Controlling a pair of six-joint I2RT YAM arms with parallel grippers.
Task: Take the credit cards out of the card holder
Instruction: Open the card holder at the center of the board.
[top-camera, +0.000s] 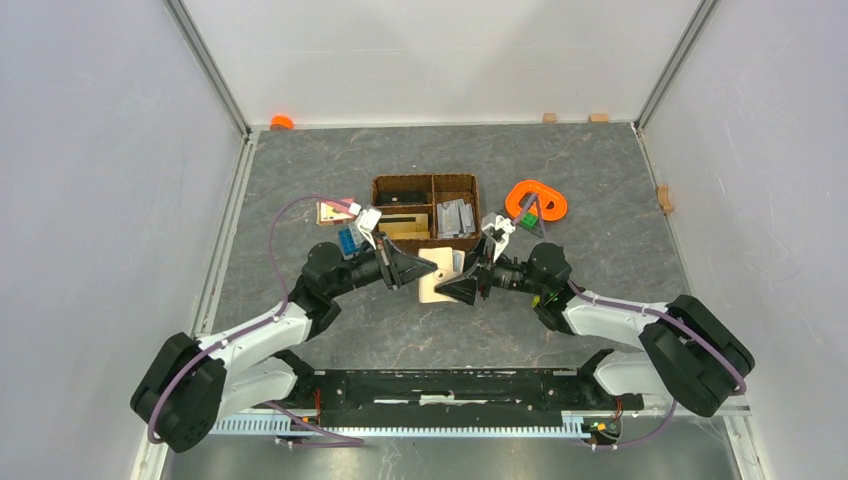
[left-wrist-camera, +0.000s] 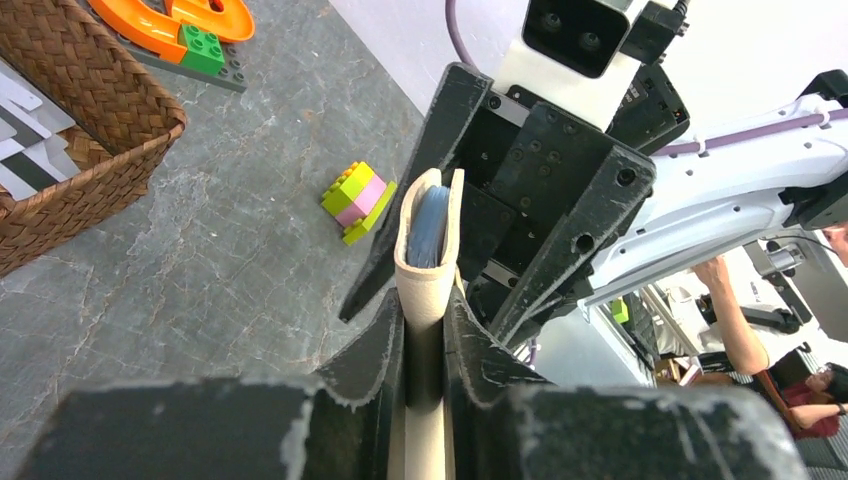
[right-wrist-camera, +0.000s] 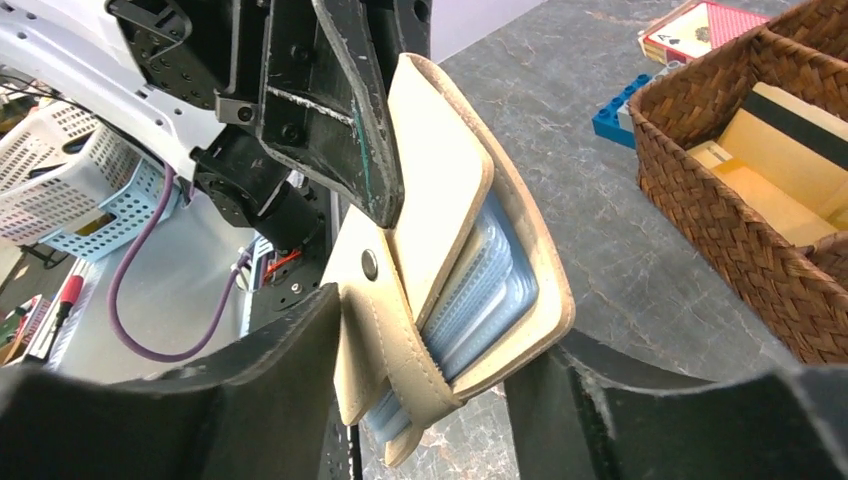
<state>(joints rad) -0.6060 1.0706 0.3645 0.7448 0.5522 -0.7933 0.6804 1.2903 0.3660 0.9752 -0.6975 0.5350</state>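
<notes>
The beige card holder (top-camera: 437, 276) hangs above the table between my two grippers, in front of the basket. My left gripper (top-camera: 412, 270) is shut on it; in the left wrist view its fingers (left-wrist-camera: 425, 310) clamp the holder's folded edge (left-wrist-camera: 428, 250), with blue-grey pockets showing at the top. In the right wrist view the card holder (right-wrist-camera: 470, 250) is partly spread, its snap tab fastened and its blue-grey card pockets exposed. My right gripper (right-wrist-camera: 440, 340) is open, its jaws wide on either side of the holder's lower end. No loose card shows in either gripper.
A brown woven divided basket (top-camera: 425, 179) with cards and papers stands just behind the grippers. An orange toy on a grey plate (top-camera: 537, 200) lies right of it. A blue brick (top-camera: 347, 243) and a card box (top-camera: 335, 211) lie left. Small coloured bricks (left-wrist-camera: 358, 200) lie under the arms.
</notes>
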